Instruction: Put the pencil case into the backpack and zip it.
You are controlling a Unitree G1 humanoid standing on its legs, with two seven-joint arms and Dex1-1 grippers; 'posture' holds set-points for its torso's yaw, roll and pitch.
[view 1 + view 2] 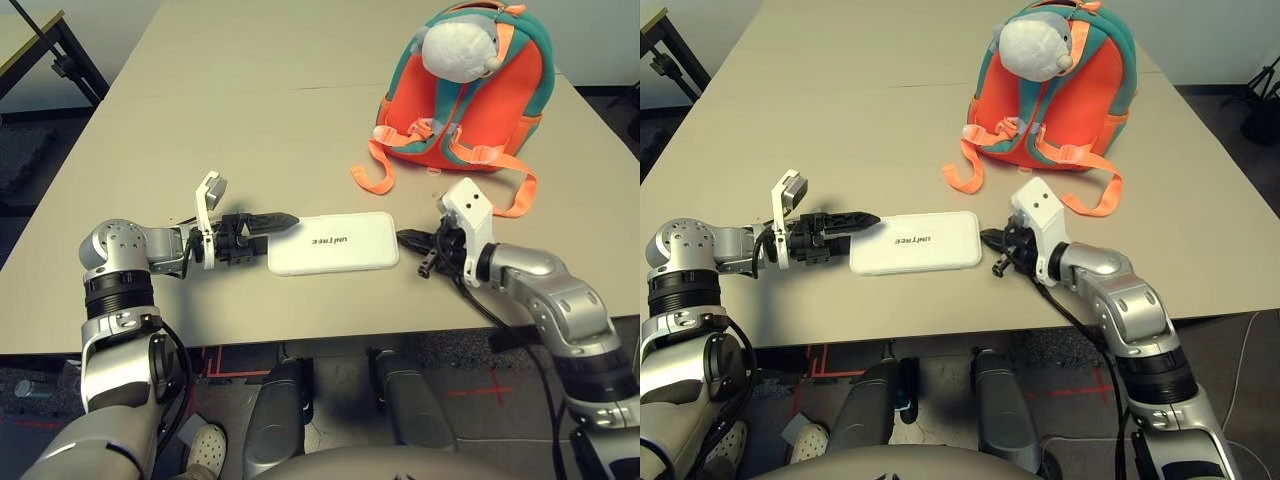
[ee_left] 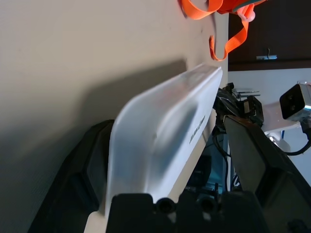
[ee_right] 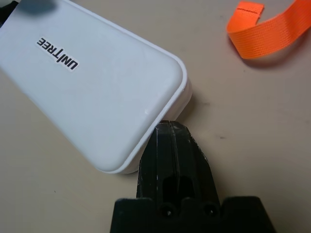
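The white pencil case point(image 1: 333, 243) with "UNITREE" lettering lies flat near the table's front edge. My left gripper point(image 1: 285, 222) is open at the case's left end: in the left wrist view one finger point(image 2: 82, 174) is down by the table under the case and the other finger point(image 2: 252, 160) stands off from its top face. My right gripper point(image 1: 405, 240) is shut and empty, its tip point(image 3: 170, 131) touching the case's right end near a corner. The orange and teal backpack point(image 1: 480, 100) stands farther back on the right, straps facing me, a grey-white plush toy point(image 1: 455, 45) at its top.
Loose orange strap ends point(image 1: 372, 178) trail on the table between the backpack and the case, and one point(image 3: 265, 26) lies just beyond my right gripper. A dark-framed table point(image 1: 45, 45) stands off to the far left. The table's front edge point(image 1: 330, 335) is close on my side of the case.
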